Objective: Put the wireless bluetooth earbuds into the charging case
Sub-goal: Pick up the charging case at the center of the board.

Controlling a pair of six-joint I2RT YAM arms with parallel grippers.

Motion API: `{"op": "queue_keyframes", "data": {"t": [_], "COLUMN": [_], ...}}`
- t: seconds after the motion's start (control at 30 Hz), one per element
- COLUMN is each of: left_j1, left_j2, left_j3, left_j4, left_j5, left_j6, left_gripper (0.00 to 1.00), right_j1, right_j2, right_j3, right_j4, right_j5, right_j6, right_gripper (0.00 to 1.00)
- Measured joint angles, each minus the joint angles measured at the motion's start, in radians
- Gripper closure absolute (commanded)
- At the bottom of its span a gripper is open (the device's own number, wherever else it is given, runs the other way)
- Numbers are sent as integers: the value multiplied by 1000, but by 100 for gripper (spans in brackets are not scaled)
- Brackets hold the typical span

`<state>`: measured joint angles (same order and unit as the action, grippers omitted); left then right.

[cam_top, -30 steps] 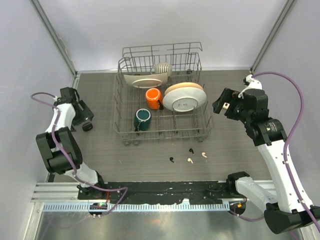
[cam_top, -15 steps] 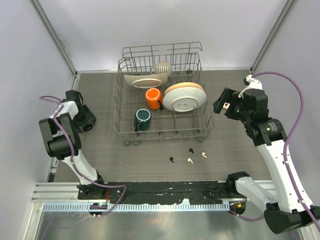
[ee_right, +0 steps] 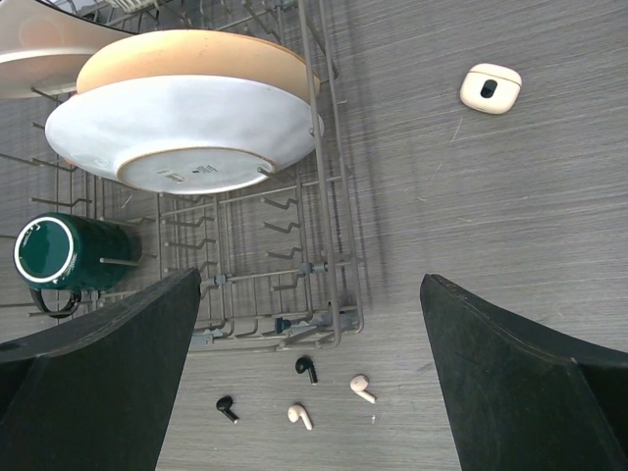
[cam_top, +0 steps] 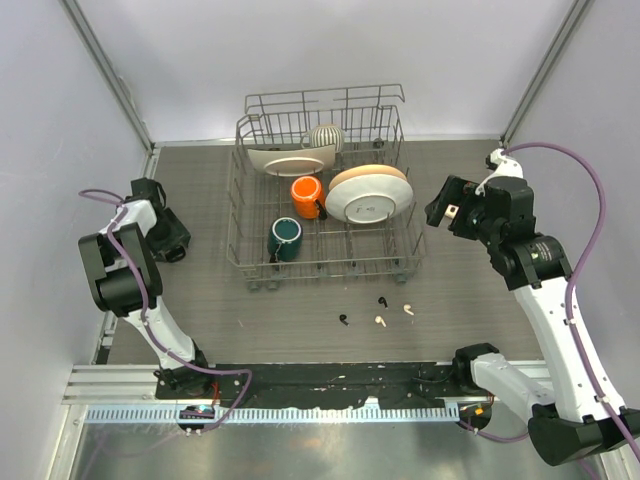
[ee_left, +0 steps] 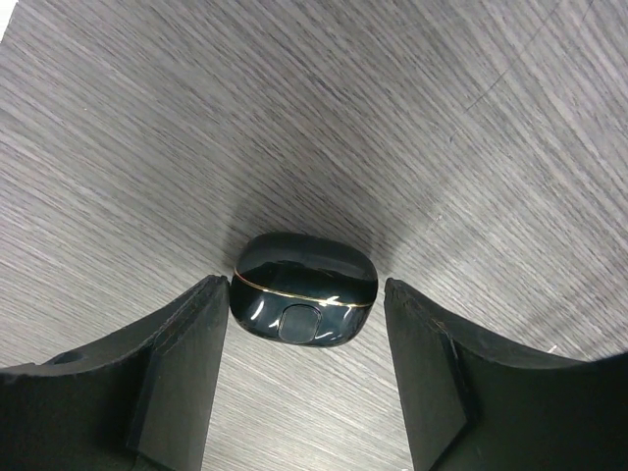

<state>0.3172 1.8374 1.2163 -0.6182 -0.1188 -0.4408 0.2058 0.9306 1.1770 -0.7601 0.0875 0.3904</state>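
Four tiny stemmed wireless earbuds lie loose on the dark wood-grain table (cam_top: 210, 300), just in front of a grey wire dish rack (cam_top: 330, 268). They are a black earbud (cam_top: 344, 320) at the left, a second black earbud (cam_top: 381, 301) nearest the rack, a cream-white earbud (cam_top: 379, 321) and another cream-white earbud (cam_top: 408, 310) at the right. All four are outside the cases.

A glossy black oval charging case (ee_left: 304, 285) with a thin gold seam rests shut on the table at the far left. The left gripper (ee_left: 304, 306) straddles it with fingers spread, one on either side, and does not clamp it.

A cream-white charging case (ee_right: 491, 88) lies shut beyond the rack's right end, well apart from the earbuds. The right gripper (ee_right: 309, 285) hangs above that end of the rack with fingers wide apart, holding nothing.

The rack holds a large tan-rimmed white plate (ee_right: 186, 128), a dark green mug (ee_right: 59, 255) and an orange mug (cam_top: 307, 192).
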Motion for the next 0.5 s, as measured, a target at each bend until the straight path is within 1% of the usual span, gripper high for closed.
{"op": "queue_keyframes", "data": {"t": [0.07,0.13,0.17,0.2,0.3,0.33,0.37,0.47,0.5], "left_j1": [0,0,0,0,0,0,0,0,0], "left_j2": [0,0,0,2,11,11,11,8,5], "left_j3": [-1,-3,-4,-4,-4,-4,-4,-11,-15], "left_j4": [0,1,1,1,2,2,3,9,13], "left_j5": [-2,-2,-1,0,7,8,9,9,9], "left_j6": [2,3,4,5,11,13,13,12,12], "left_gripper": [28,31,33,39,46,50,58,65,66], "right_j1": [0,0,0,0,0,0,0,0,0], "right_j2": [3,5,6,6,6,6,6,6,7], "right_j3": [0,0,0,0,0,0,0,0,0], "right_j4": [0,0,0,0,0,0,0,0,0], "right_j5": [0,0,0,-1,-1,-1,-1,-1,-1], "right_j6": [0,0,0,0,0,0,0,0,0], "right_gripper": [0,0,0,0,1,0,0,0,0]}}
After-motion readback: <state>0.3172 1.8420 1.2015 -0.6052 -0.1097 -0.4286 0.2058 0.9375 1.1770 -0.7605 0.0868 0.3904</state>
